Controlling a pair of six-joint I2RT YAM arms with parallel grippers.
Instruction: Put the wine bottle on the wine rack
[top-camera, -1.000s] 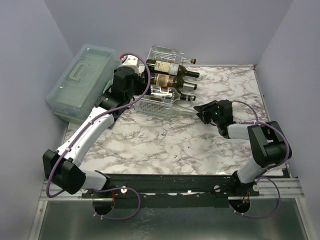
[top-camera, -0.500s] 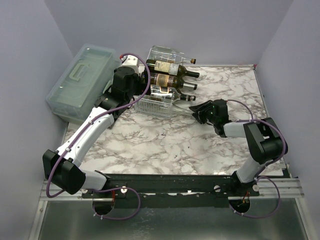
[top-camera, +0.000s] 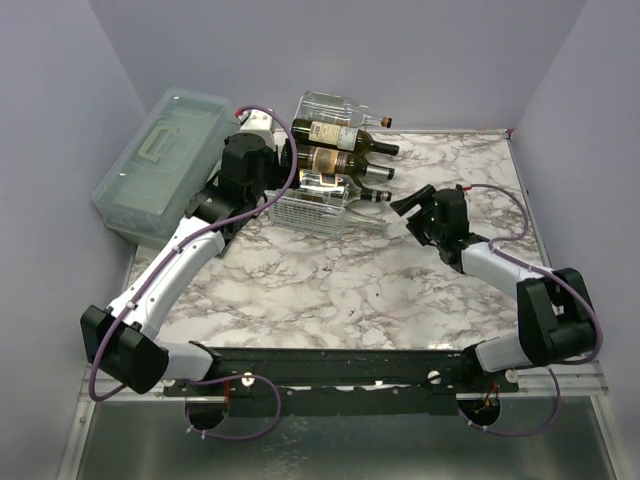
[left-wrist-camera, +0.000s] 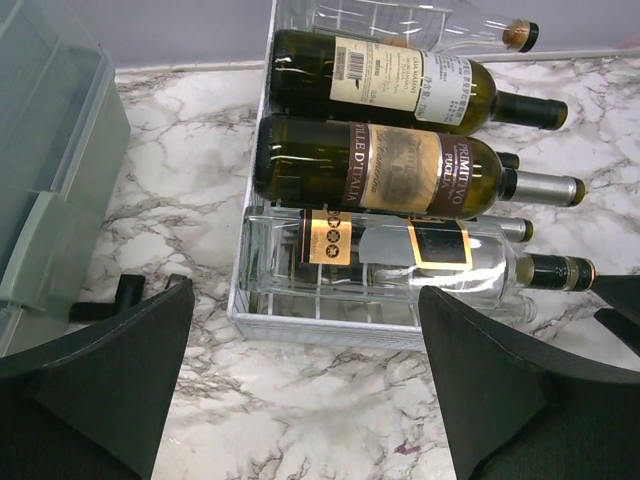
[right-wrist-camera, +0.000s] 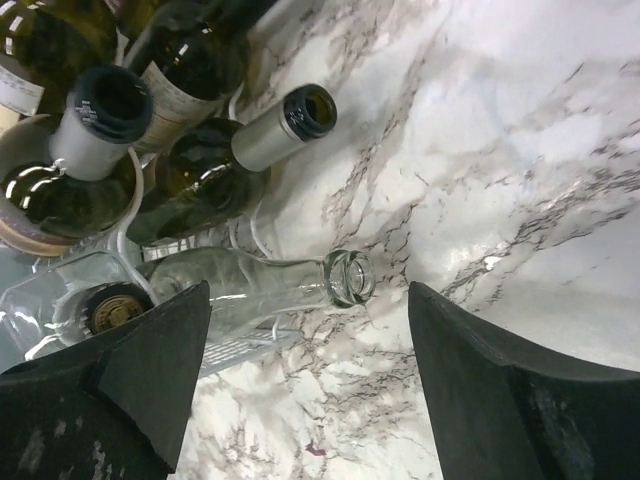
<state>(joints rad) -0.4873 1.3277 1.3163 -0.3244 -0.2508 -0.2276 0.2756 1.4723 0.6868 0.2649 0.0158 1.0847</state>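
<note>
Clear glass wine bottle (right-wrist-camera: 250, 292), uncorked, lies on its side in the lowest front tier of the slanted clear-plastic and white-wire wine rack (top-camera: 318, 212).

Right gripper (right-wrist-camera: 308, 288): black fingers spread wide and holding nothing. The bottle's mouth shows in the gap between them, apart from both.

Bottle's long axis runs along the rack's width, left to right across the table. The open mouth points to the robot's right, toward the right gripper, and the neck projects past the rack's right end.

Higher tiers hold a dark bottle with a brown label (left-wrist-camera: 400, 170) and a dark green bottle with a white label (left-wrist-camera: 400, 85), necks the same way.

Left gripper (left-wrist-camera: 305, 295): spread wide, empty, by the rack's left side.

Grey-veined white marble table (top-camera: 330, 290) underneath. Translucent pale-green lidded box (top-camera: 160, 165) sits left of the rack.
</note>
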